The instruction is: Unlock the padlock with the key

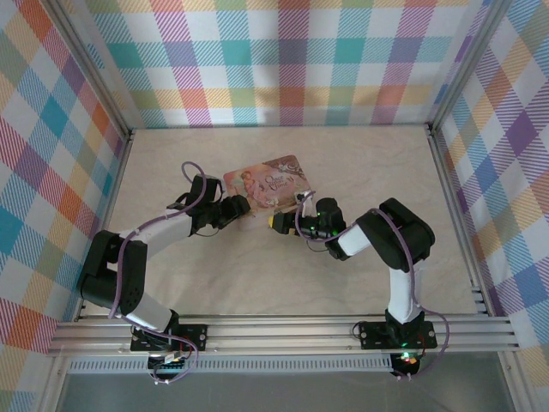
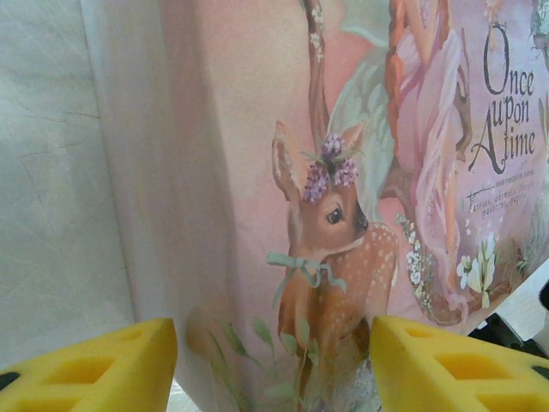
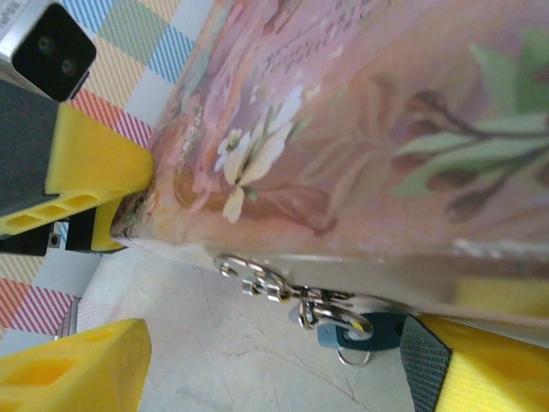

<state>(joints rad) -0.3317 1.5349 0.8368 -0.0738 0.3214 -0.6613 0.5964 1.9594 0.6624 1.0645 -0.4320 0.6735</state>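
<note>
The blue padlock (image 3: 364,333) hangs by its silvery shackle from a metal hasp (image 3: 262,280) on the side wall of the pink illustrated tin (image 3: 360,129). A thin wire ring (image 3: 352,355) sits under the padlock; I cannot make out the key itself. My right gripper (image 3: 274,354) is open, and the padlock lies just inside its right finger pad (image 3: 426,365). My left gripper (image 2: 273,365) has its yellow fingers on both sides of the tin's (image 2: 257,172) near corner, pressed against it. From above, the left gripper (image 1: 238,209) and right gripper (image 1: 280,221) are apart at the tin's (image 1: 266,183) front edge.
The tin lies on a pale marbled tabletop (image 1: 283,275), with bare surface all round it. Plaid walls (image 1: 283,51) close off the back and both sides. An aluminium rail (image 1: 283,330) carrying the arm bases runs along the near edge.
</note>
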